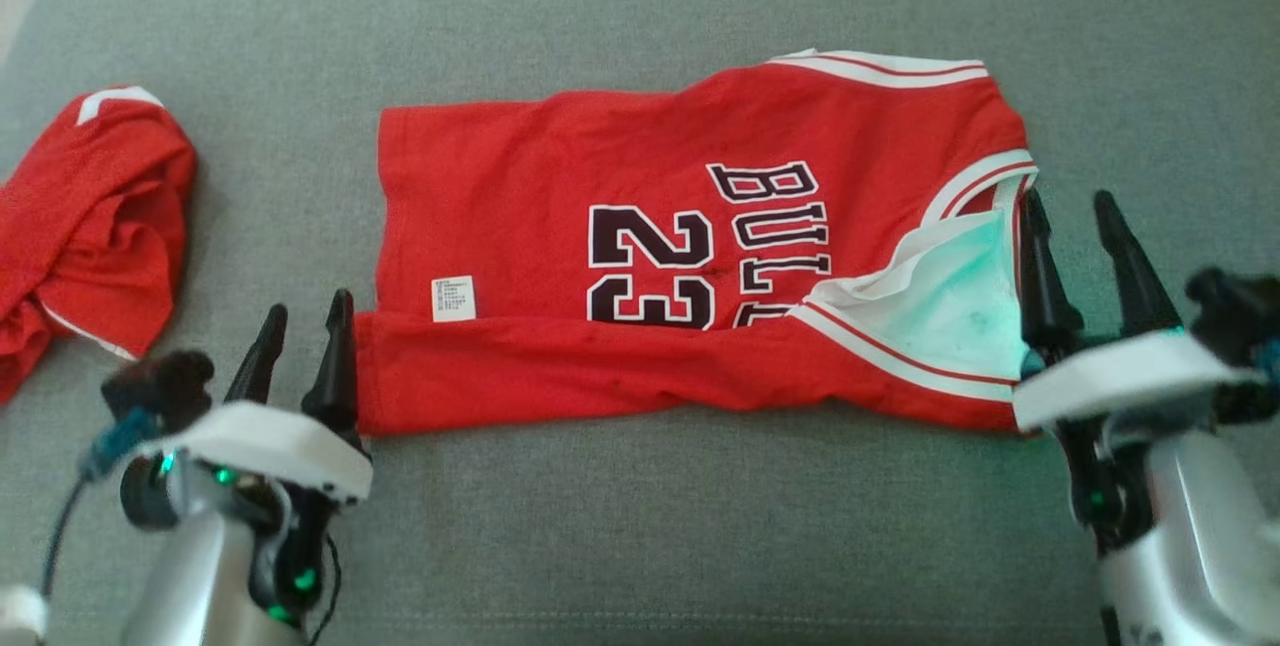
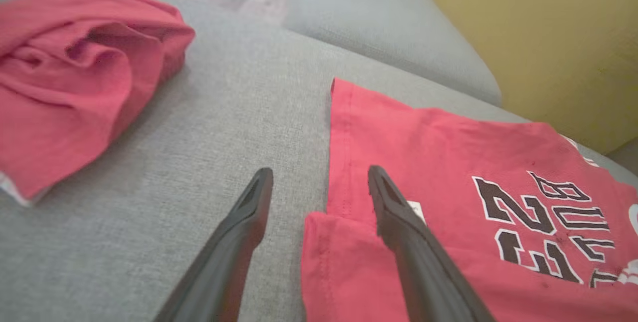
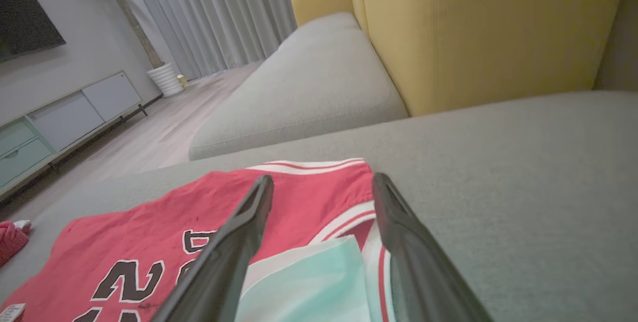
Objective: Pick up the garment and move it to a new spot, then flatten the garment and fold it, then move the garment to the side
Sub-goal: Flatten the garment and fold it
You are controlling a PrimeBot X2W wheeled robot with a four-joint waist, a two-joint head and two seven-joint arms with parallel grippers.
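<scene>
Flanking jersey (image 1: pixel 560 176): left gripper (image 1: pixel 310 304), right gripper (image 1: pixel 1066 196)

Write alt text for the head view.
A red jersey printed BULLS 23 lies flat on a grey cushion, its near long edge folded over. The left gripper stands open at the hem corner and the right gripper open at the collar end. A second red garment lies crumpled at far left.

Red jersey (image 1: pixel 560 176) with black, white-edged lettering, white-and-red striped trim, pale lining; second red cloth (image 1: pixel 90 216) at left; plain grey cushion (image 1: pixel 640 526); yellow backrest (image 3: pixel 498 28) far side.
</scene>
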